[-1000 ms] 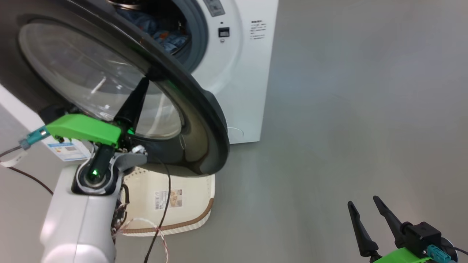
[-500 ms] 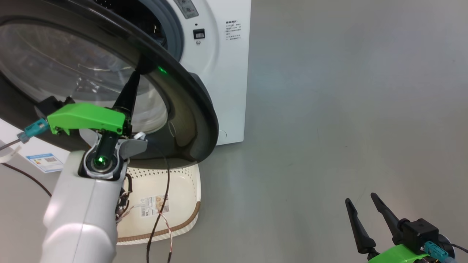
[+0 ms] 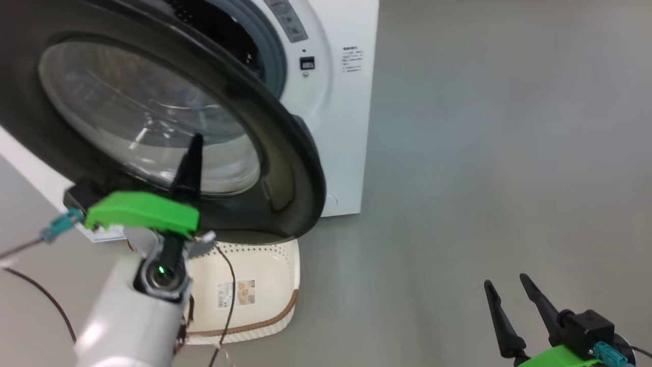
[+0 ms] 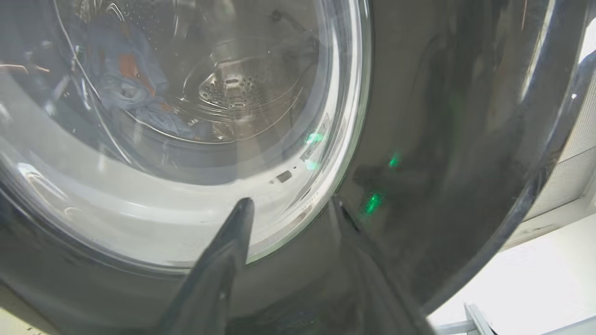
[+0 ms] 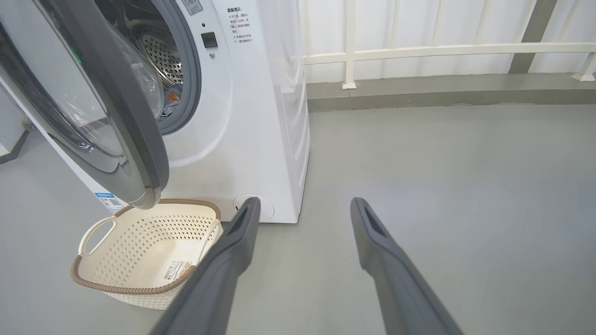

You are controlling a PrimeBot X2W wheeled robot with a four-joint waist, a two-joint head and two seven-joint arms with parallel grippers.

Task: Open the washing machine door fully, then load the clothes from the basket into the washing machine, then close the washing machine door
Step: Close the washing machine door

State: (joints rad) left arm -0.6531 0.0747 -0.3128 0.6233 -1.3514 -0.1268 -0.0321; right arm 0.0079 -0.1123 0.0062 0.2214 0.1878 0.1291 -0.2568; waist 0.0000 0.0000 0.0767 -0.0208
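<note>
The washing machine (image 3: 346, 127) stands on the grey floor (image 3: 484, 153) with the washing machine door (image 3: 288, 168) swung part way out, its glass bowl window facing the robot. The left gripper (image 4: 289, 207) is held close up to the outer face of that door, low on the window. Its fingers (image 4: 223, 265) are spread apart with nothing between them, one lying over the glass and the other over the glossy black ring; whether they touch the door cannot be told. The clothes (image 4: 125, 88) lie inside the steel drum, seen through the glass in the left wrist view as a blue bundle with an orange patch, and past the door's edge in the right wrist view. The basket (image 5: 139, 242) sits upright on the floor just in front of the machine, partly under the door's lower rim. Nothing is in it but the label sticker (image 5: 176, 270) on its bottom. The right gripper (image 3: 509, 288) hangs over bare floor well off to the machine's side, fingers (image 5: 223, 260) parted and holding nothing.
</note>
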